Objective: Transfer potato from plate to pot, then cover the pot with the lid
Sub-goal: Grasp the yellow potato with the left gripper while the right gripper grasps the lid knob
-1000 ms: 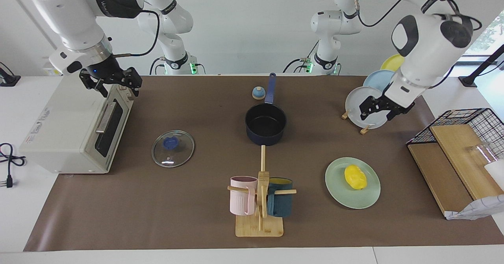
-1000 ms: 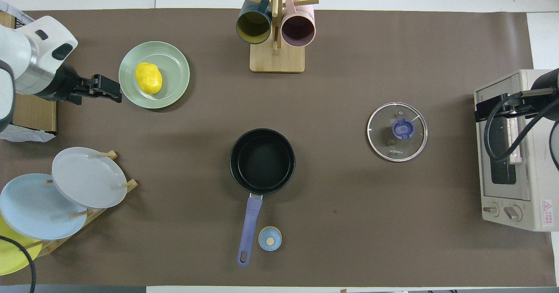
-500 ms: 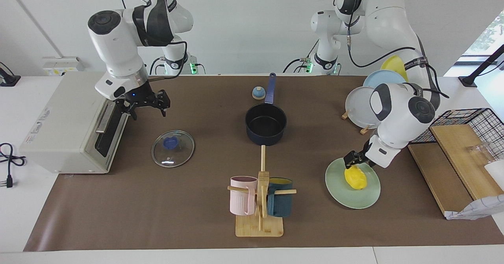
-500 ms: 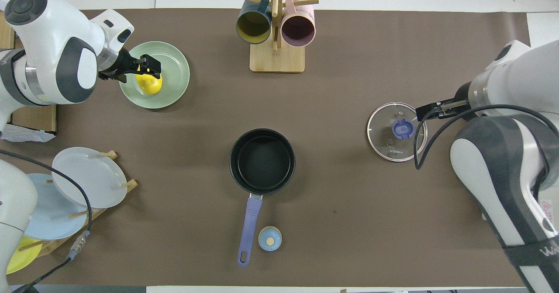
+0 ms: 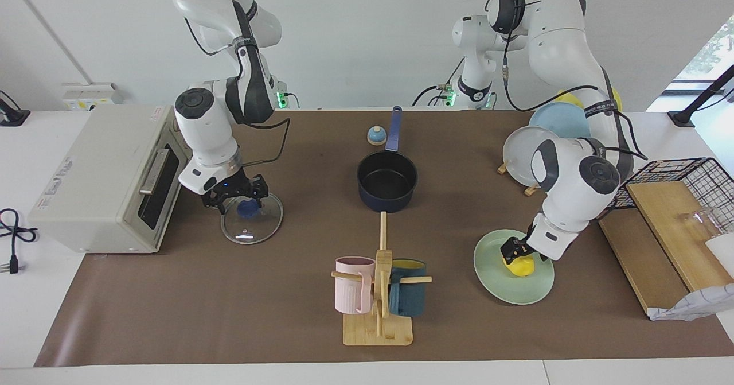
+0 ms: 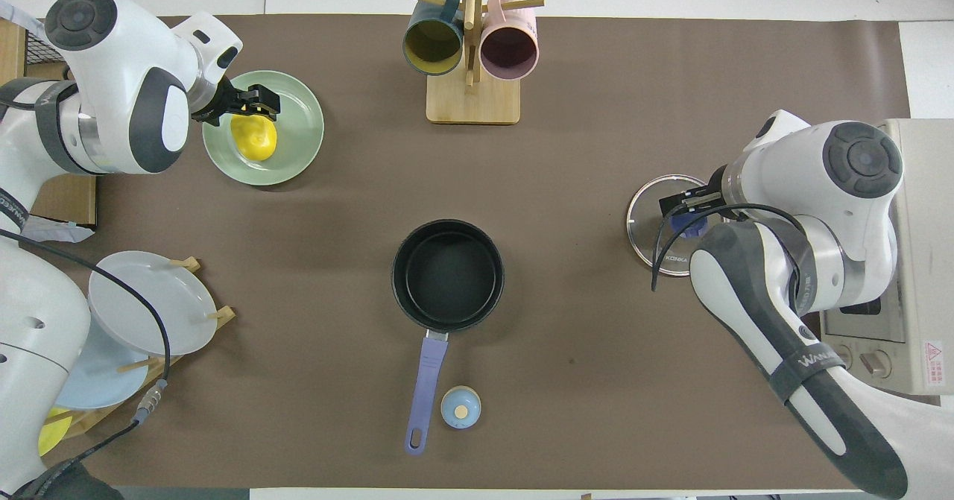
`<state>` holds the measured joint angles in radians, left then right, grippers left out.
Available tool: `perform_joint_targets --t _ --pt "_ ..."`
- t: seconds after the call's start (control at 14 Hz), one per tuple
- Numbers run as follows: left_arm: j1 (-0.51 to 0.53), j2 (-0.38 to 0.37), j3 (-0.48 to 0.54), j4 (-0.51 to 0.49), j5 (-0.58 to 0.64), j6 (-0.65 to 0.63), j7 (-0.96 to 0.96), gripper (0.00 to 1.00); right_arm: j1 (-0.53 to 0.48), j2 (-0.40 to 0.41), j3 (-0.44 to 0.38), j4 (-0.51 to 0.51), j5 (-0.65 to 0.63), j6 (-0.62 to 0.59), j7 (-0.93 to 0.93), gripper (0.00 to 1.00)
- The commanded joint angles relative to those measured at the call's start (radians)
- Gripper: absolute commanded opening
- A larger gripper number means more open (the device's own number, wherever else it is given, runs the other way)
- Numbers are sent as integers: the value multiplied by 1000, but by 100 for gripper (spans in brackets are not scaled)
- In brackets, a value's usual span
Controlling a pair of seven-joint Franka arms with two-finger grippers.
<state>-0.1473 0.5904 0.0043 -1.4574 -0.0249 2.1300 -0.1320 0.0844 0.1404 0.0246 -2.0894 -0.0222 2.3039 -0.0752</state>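
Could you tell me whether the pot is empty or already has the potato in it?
Empty: the pot shows only its bare black inside, and the potato lies on the plate.

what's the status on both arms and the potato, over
Left pincer open, down around potato on plate. Right pincer open, low over lid knob. Pot empty, nothing in the way.

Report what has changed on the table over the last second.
The left pincer came down from in front of the plate rack onto the potato, jaws open. The right pincer swung from the toaster oven down to the lid knob, also open. Potato, plate, pot and lid stayed put.
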Motion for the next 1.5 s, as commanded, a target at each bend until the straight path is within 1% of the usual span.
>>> perform_joint_targets --t 0.0,0.21,0.64,0.71,0.79,0.86,0.93,1.07,1.14,1.21,1.36,1.43 --pt "-14 3 16 -14 34 37 -26 100 -17 -4 1 -40 5 34 -31 100" --pt "-17 2 16 -47 49 77 -26 100 -6 16 1 -55 5 46 -29 100" --pt "-17 -1 16 -64 73 82 -25 100 -5 27 1 -57 5 63 -29 100" --pt "-17 -1 16 -61 71 79 -25 87 -5 36 1 -57 5 69 -31 100" --pt "-18 -1 16 -60 71 76 -26 62 -5 50 1 -57 5 81 -31 100" --pt "-20 -4 17 -61 71 67 -29 26 -5 51 1 -57 5 89 -31 100" --pt "-30 -6 19 -61 72 58 -50 0 -5 53 1 -57 5 86 -31 100" --pt "-41 -14 34 -47 88 9 -66 0 -3 53 1 -57 5 86 -31 97" --pt "-41 -53 33 -47 82 -22 -75 0 -3 51 3 -57 5 86 -31 95" --pt "-40 -110 26 -49 65 -82 -99 0 -3 53 3 -57 5 85 -31 92" --pt "-47 -239 23 -60 -8 -253 -123 0 8 53 3 -54 5 77 -29 89" --pt "-79 -294 22 -63 -29 -309 -190 0 9 51 1 -52 5 75 -29 88"
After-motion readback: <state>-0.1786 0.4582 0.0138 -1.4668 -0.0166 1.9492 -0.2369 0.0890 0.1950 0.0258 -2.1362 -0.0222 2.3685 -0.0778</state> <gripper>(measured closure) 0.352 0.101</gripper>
